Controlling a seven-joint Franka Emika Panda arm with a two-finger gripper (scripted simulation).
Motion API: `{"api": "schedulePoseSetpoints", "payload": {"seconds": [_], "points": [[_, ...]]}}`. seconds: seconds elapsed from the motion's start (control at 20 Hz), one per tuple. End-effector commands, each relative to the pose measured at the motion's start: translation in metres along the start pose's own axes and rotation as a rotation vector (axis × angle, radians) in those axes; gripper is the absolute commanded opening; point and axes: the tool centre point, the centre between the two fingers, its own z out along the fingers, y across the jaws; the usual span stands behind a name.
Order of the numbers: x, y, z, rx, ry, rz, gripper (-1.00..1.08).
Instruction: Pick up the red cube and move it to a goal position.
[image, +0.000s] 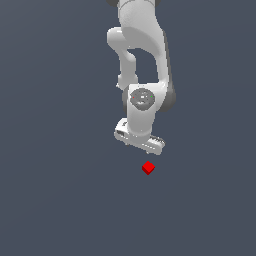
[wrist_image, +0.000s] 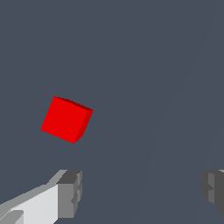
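The red cube (image: 148, 167) is a tiny bright-red block resting on the dark grey floor, just below the white gripper (image: 141, 144) in the exterior view and slightly toward that view's right. In the wrist view the red cube (wrist_image: 65, 119) lies turned at an angle, beyond the fingertips and off to the side of the gap between them. The gripper (wrist_image: 142, 192) is open, its two grey pads (wrist_image: 70, 192) far apart with nothing between them. It hangs above the cube without touching it.
The white arm (image: 142, 55) reaches down from the top of the exterior view. A plain dark grey floor (image: 50, 200) spreads all around, with no other objects on it.
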Motion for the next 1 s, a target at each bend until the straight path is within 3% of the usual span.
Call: {"api": "schedulePoseSetpoints", "payload": {"seconds": [0.0, 0.5, 0.95], "points": [[0.003, -0.011, 0.011, 0.001, 0.005, 0.056, 1.00], [0.020, -0.051, 0.052, 0.006, 0.022, 0.270, 1.00], [0.034, -0.070, 0.073, 0.009, 0.030, 0.381, 1.00]]}}
